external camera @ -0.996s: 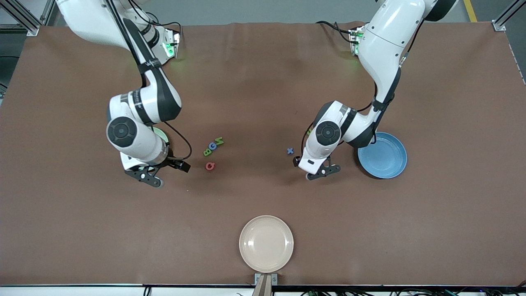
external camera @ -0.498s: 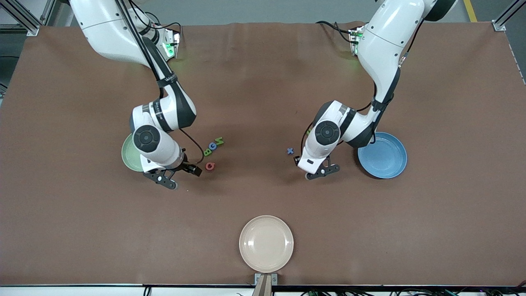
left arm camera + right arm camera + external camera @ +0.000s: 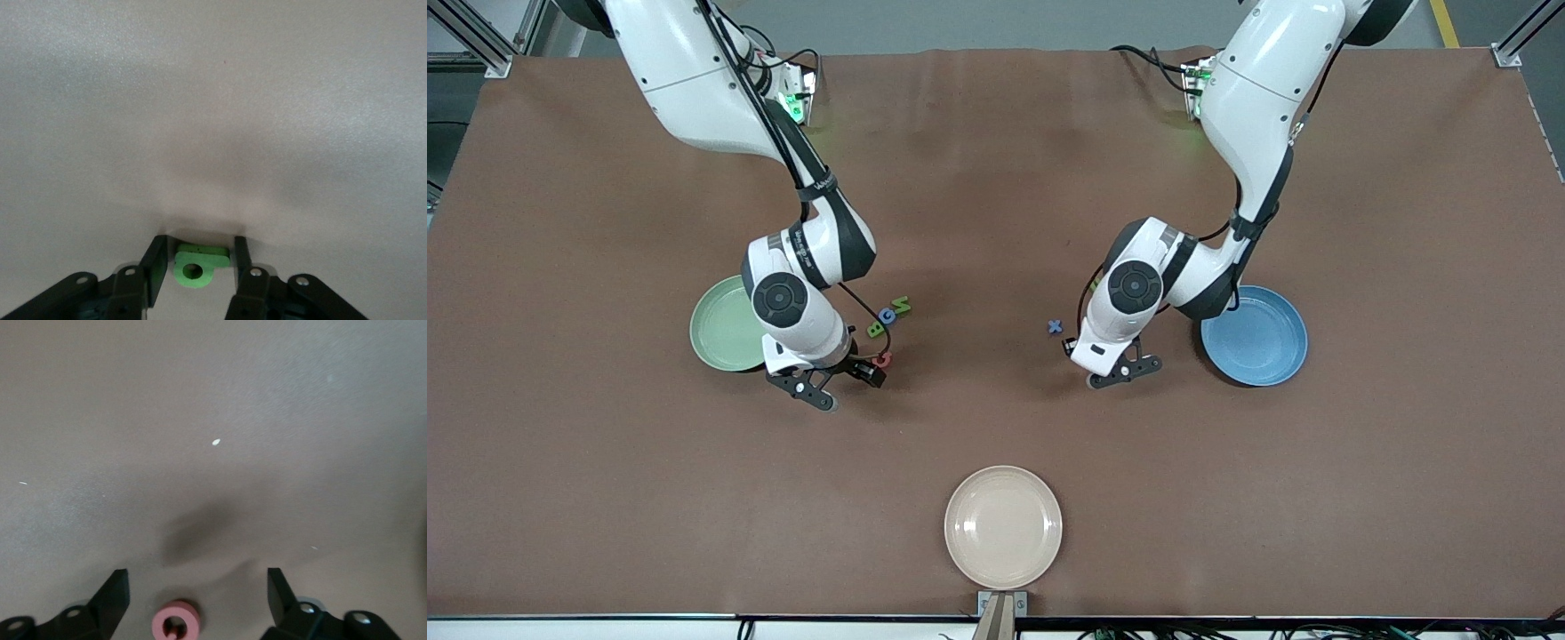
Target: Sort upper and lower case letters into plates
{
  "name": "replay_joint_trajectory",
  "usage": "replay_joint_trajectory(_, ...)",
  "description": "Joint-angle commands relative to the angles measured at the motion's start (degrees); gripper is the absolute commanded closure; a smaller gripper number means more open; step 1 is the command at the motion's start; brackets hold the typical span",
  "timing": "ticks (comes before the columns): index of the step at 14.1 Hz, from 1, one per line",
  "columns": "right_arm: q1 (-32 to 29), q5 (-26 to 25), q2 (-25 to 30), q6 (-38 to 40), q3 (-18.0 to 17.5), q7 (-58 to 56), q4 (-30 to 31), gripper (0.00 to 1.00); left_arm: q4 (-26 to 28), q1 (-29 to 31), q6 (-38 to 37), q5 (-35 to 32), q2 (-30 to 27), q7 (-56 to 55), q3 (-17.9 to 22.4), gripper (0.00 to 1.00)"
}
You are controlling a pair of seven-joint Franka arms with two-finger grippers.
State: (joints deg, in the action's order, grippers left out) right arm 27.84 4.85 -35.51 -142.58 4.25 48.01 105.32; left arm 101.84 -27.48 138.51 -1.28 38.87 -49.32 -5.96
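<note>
My left gripper (image 3: 1122,373) stands low over the table between the blue x (image 3: 1055,326) and the blue plate (image 3: 1254,335). In the left wrist view its fingers (image 3: 155,267) are closing on a small green letter (image 3: 197,268). My right gripper (image 3: 815,391) is open beside the pale green plate (image 3: 720,333), close to the pink Q (image 3: 883,358), which its wrist partly hides. In the right wrist view the Q (image 3: 175,621) lies between the wide-open fingers (image 3: 117,593). Green B (image 3: 876,328), blue G (image 3: 887,316) and green N (image 3: 901,308) lie in a row. The blue m is hidden.
A cream-beige plate (image 3: 1003,526) sits at the table edge nearest the front camera. A bit of green (image 3: 1096,284) shows by the left arm's wrist. Brown cloth covers the table.
My right arm has swung from over the pale green plate toward the pink Q, uncovering the plate. My left gripper has hardly moved.
</note>
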Motion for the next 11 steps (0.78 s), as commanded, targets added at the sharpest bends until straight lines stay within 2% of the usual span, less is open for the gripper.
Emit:
replay_joint_trajectory(1, 1.26, 1.21, -1.31, -1.65, 0.50, 1.12, -0.38, 0.18, -0.07, -0.29, 0.18, -1.27, 0.33, -1.31, 0.16, 0.58)
replay_joint_trajectory(6, 2.92, 1.30, -1.58, -1.65, 0.50, 3.49, -0.38, 0.22, -0.07, -0.21, -0.87, -1.18, 0.07, -1.31, 0.16, 0.77)
replay_joint_trajectory(8, 3.28, 1.30, -1.58, -1.56, 0.50, 3.58, -0.30, 0.22, -0.15, 0.23, -4.81, -1.18, -1.59, -0.96, 0.16, 0.80)
replay_joint_trajectory(11, 4.07, 1.30, -1.58, -1.30, 0.50, 4.81, -0.30, 0.29, 0.11, 1.37, -9.65, -1.18, -6.15, 0.27, 0.16, 0.81)
